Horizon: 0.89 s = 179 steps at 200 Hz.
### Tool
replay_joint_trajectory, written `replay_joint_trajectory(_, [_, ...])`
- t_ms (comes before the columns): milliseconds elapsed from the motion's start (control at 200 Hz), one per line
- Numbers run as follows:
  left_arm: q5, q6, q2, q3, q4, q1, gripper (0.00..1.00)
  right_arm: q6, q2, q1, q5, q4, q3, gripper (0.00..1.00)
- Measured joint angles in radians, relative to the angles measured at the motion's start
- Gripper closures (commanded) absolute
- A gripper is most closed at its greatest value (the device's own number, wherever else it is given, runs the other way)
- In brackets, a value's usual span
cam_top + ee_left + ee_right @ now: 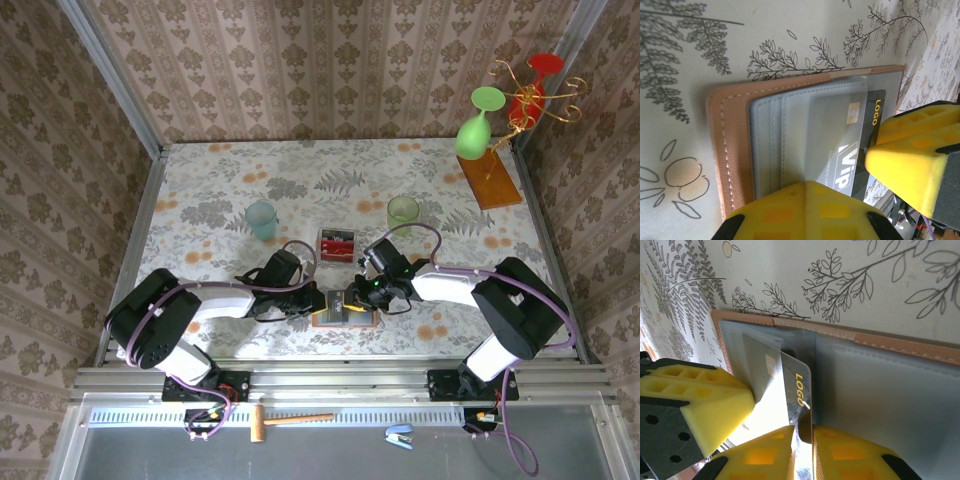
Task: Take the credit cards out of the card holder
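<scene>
The wallet (pixel 345 318) is laid open on the flowered table (pixel 200 190) at the middle of its near edge, between the 2 arms. It is tan leather outside with grey pockets inside. 1 dark card (pixel 850 145), marked "LOGO" in yellow and "VIP" in white, is seen partly drawn out of a grey pocket, its outer end well past the pocket's mouth.

The left gripper (pixel 805 202) is closed, its 2 yellow fingers brought together and set down on the grey pockets beside the card's inner end. The right gripper (pixel 801 442) is narrowed onto the card — the card's outer edge is between the 2 yellow fingertips, 1 on each side, not yet gripped. In the overhead view the 2 grippers face each other above the wallet, with a gap between their tips.

Farther back on the table, a small clear box (pixel 337 243) with red cards (pixel 338 246) in it is found just behind the grippers. It sits between a teal cup (pixel 262 218) and a green cup (pixel 403 211), apart from both.
</scene>
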<state>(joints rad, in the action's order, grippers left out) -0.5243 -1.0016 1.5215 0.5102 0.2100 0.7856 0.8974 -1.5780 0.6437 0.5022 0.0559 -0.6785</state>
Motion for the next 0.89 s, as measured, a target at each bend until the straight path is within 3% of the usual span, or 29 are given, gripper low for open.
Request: replay_joint_trajectory(895, [0.002, -0.001, -0.020, -0.027, 0.019, 0.000, 0.95, -0.087, 0.065, -0.058, -0.024, 0.114, 0.011, 0.89])
